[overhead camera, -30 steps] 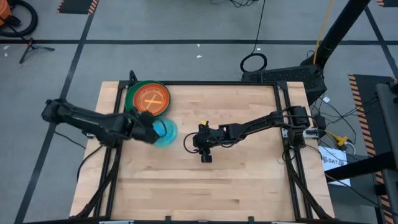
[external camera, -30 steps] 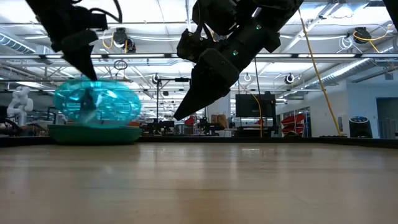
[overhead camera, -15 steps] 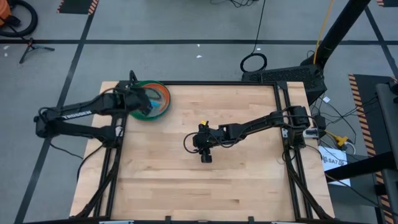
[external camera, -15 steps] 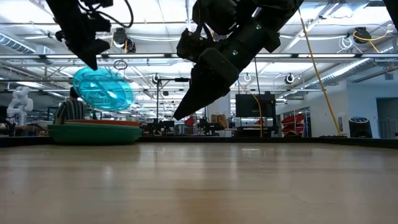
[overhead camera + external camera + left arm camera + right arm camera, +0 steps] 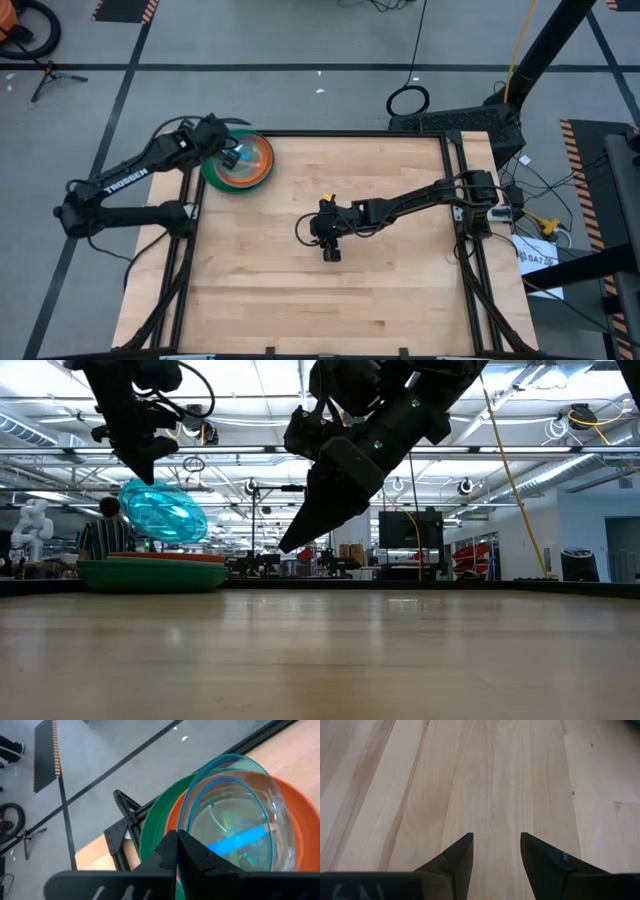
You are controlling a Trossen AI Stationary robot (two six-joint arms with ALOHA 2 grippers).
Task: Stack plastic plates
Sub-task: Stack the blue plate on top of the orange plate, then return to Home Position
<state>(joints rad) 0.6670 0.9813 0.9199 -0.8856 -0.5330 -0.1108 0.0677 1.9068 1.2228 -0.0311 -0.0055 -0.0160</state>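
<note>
The left claw [image 5: 177, 851] pinches the blue plate [image 5: 235, 837], tilted above the orange plate [image 5: 292, 815] on the green plate [image 5: 152, 827], so lowering and releasing comes next, while the right claw [image 5: 496, 851] waits wide over the worktop [image 5: 510, 775].

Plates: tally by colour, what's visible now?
Dark green plate: 1, bottom of the stack at the table's far left corner
Orange plate: 1, resting on the green one
Cyan blue plate: 1, tilted in the air above the stack, held by the left gripper
Total: 3 plates visible; the stack may hide others.
</note>
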